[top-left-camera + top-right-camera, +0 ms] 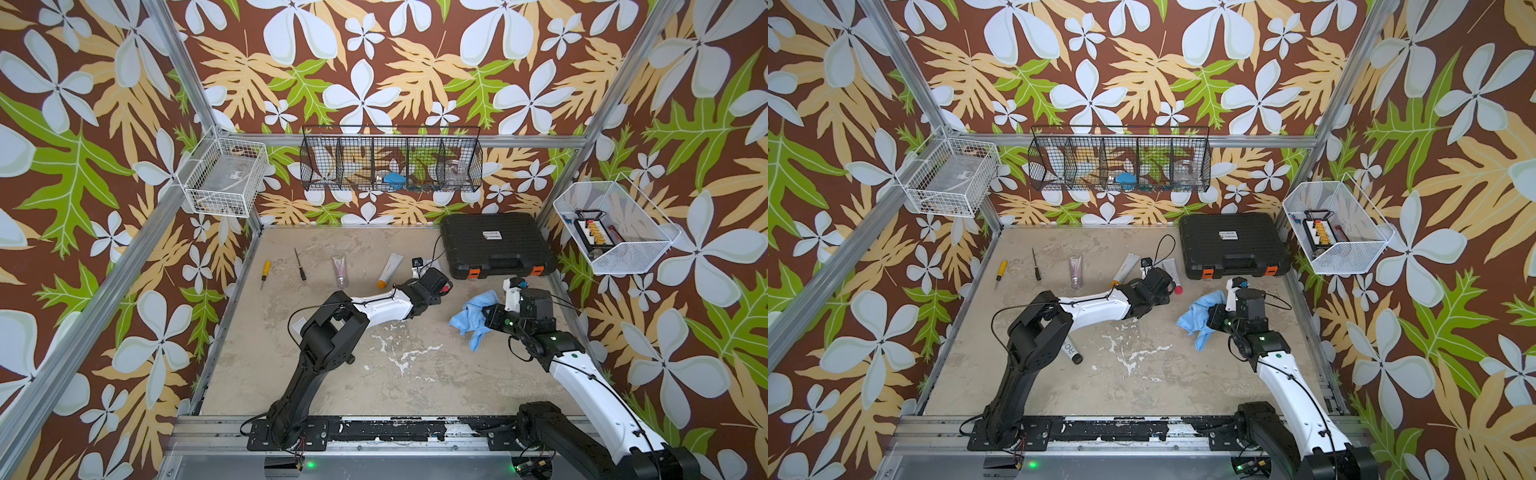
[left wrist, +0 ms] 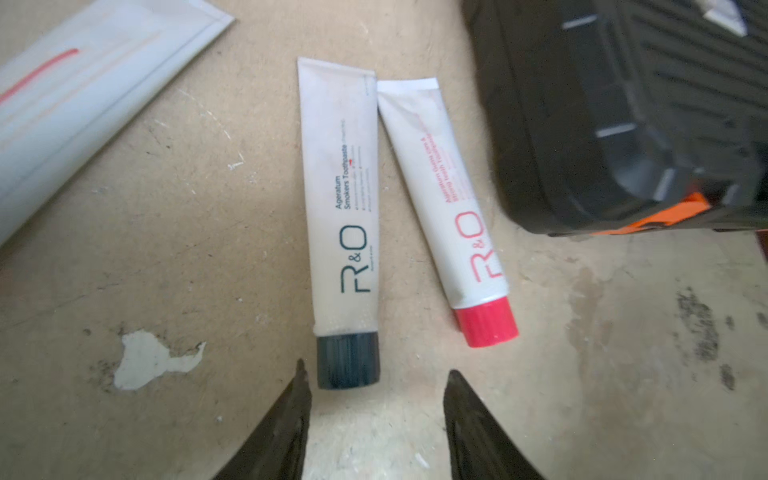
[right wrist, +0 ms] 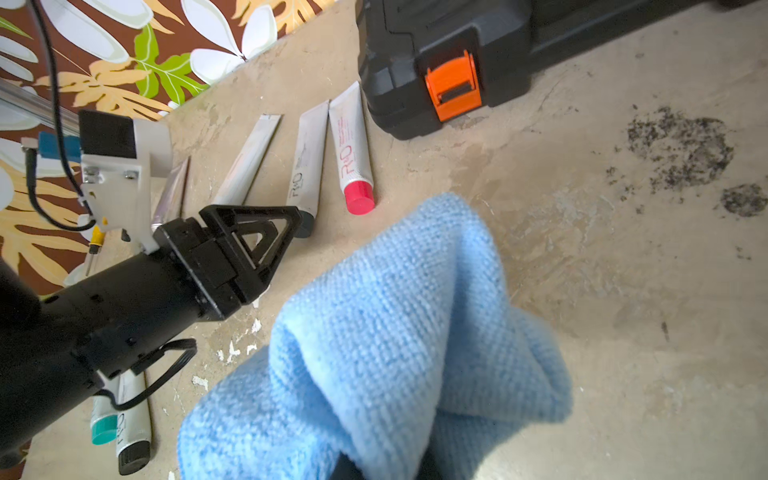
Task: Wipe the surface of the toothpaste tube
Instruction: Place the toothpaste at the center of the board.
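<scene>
Blue cloth (image 3: 395, 332) hangs bunched from the right gripper (image 1: 490, 313), whose jaws are pinched together on it, at about three o'clock from the centre of the table (image 1: 415, 386). Whether the cloth's lower corner touches the surface I cannot tell. The dark-capped toothpaste tube (image 2: 338, 199), white plastic printed R&O, lies flat toward one o'clock of the table, its crimped end pointing to twelve. The left gripper (image 2: 376, 370) sits just short of the cap, jaws apart with nothing between them, and one fingertip (image 2: 300, 374) is close beside the cap. A red-capped tube (image 2: 440, 187) lies alongside on the three o'clock side, and the two crimped ends meet. The black case (image 2: 623, 104) stands near, further toward two o'clock. In both top views the left wrist covers most of the dark-capped toothpaste tube.
</scene>
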Controlling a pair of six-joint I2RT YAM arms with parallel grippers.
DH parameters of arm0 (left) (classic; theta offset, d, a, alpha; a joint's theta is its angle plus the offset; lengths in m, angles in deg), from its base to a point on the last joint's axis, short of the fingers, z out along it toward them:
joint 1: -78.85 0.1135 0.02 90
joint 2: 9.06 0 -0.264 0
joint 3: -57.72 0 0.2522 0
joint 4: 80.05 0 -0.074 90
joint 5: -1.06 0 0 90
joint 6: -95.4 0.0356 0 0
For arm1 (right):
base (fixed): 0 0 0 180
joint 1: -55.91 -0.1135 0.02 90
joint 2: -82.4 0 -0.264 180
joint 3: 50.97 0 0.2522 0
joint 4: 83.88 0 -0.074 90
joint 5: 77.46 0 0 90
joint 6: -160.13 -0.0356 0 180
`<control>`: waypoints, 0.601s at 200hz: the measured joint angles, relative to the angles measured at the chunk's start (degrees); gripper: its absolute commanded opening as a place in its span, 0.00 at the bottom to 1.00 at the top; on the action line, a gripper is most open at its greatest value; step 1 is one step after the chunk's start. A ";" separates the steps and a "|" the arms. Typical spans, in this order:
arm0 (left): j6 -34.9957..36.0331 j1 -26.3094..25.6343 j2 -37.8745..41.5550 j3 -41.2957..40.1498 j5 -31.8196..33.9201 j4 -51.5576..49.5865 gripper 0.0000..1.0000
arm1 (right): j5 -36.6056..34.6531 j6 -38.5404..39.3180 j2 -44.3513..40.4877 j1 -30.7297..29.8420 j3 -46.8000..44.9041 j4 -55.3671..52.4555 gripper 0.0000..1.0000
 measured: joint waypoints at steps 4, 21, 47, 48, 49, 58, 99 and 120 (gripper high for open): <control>0.35 0.00 0.33 -0.02 -0.22 0.20 0.54 | 0.02 0.00 0.04 0.00 0.11 0.11 0.00; 1.07 0.00 1.46 0.17 -0.81 0.35 0.56 | 0.22 -0.35 0.20 0.00 0.20 0.15 0.00; 3.76 0.50 6.60 -2.82 -0.57 -0.13 0.61 | 0.31 -0.76 -0.09 0.00 0.20 -0.11 0.00; 3.89 0.57 6.80 -2.93 -0.57 -0.11 0.62 | 0.33 -0.76 -0.11 0.00 0.20 -0.11 0.00; 4.02 0.61 6.95 -3.06 -0.57 -0.11 0.62 | 0.37 -0.74 -0.15 0.00 0.20 -0.11 0.00; 5.90 1.44 9.42 -4.74 -0.11 0.00 0.64 | 0.59 -0.50 -0.61 0.02 -0.09 0.31 0.00; 16.06 7.67 16.06 -10.58 0.31 0.28 0.66 | 2.05 1.90 -0.44 0.28 1.70 -0.44 0.00; 20.41 11.54 16.24 -11.58 -0.87 0.33 0.67 | 2.08 1.95 -0.31 0.26 1.49 0.00 0.00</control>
